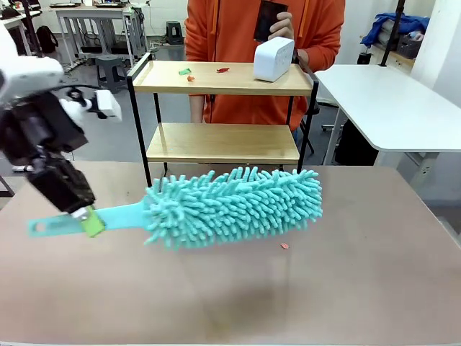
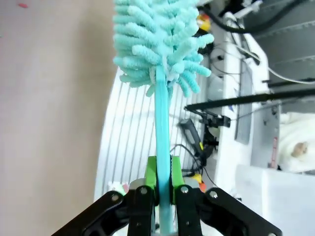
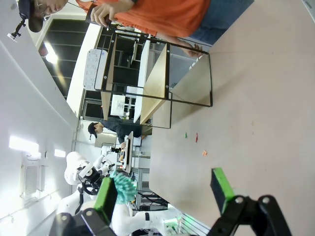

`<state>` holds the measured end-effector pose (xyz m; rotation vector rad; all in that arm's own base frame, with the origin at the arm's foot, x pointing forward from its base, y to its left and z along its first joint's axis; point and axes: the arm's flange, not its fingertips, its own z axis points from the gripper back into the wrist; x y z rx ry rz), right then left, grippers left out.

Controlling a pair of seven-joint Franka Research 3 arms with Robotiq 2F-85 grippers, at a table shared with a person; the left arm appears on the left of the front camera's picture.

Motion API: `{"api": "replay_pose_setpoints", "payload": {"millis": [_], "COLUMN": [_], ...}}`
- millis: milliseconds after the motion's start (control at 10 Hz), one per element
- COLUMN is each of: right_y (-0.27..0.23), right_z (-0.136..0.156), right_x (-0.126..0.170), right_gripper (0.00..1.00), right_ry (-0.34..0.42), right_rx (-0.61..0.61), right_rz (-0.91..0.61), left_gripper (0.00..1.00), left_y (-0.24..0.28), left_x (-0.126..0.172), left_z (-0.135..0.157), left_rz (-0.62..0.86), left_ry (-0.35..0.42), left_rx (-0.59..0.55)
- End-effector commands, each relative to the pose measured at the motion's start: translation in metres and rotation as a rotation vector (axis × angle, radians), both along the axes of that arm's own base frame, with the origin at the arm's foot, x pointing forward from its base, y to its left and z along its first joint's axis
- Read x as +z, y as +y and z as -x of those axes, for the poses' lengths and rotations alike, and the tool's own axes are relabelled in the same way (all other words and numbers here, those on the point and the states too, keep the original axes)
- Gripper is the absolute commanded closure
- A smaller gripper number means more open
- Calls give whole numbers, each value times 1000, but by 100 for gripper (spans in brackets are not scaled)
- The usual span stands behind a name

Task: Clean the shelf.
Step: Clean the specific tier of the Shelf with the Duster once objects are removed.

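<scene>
The shelf (image 1: 223, 143) stands at the far side of the brown table, with small red and green scraps (image 1: 222, 70) and a white box (image 1: 274, 59) on its top board. My left gripper (image 1: 88, 218) is shut on the flat handle of a teal fluffy duster (image 1: 234, 205), held level in front of the shelf. In the left wrist view the green pads (image 2: 151, 172) clamp the handle (image 2: 161, 128) below the duster head (image 2: 160, 39). My right gripper (image 3: 165, 191) stands open over the table, holding nothing, with the shelf (image 3: 160, 73) sideways ahead of it.
A person in an orange top stands behind the shelf, one hand (image 1: 282, 27) holding a black thing above the white box. A red scrap (image 1: 284, 246) lies on the tabletop; more scraps (image 3: 196, 137) lie near the shelf legs. A white table (image 1: 389, 101) stands at the right.
</scene>
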<state>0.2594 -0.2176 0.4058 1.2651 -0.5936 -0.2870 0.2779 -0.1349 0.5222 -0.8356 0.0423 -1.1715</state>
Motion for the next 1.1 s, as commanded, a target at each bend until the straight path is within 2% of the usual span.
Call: {"api": "replay_pose_setpoints", "payload": {"millis": [0, 200, 400, 500, 600, 700, 800, 900, 1000], "right_y": [0, 0, 0, 0, 0, 0, 0, 0, 0], "right_z": [-3, -3, -3, -3, -3, -3, -3, -3, -3], "right_x": [2, 2, 2, 2, 2, 2, 2, 2, 2], "right_gripper": [0, 0, 0, 0, 0, 0, 0, 0, 0], "right_ry": [-34, -34, -34, -34, -34, -34, -34, -34, -34], "right_rx": [-2, -2, -2, -2, -2, -2, -2, -2, -2], "right_rz": [1, 1, 1, 1, 1, 1, 1, 1, 1], "left_gripper": [87, 87, 87, 87, 87, 87, 87, 87, 87], "left_y": [17, 35, 111, 157, 198, 230, 250, 265, 270], "left_x": [9, 17, 48, 59, 62, 55, 47, 38, 30], "left_z": [-6, 1, 27, 43, 56, 65, 67, 62, 50], "left_rz": [38, 100, 250, 344, 451, 515, 581, 629, 604], "left_ry": [-11, 3, -92, -163, -200, -222, -206, -145, -53], "left_rx": [14, -6, 45, 163, 273, 429, 573, 764, 921]}}
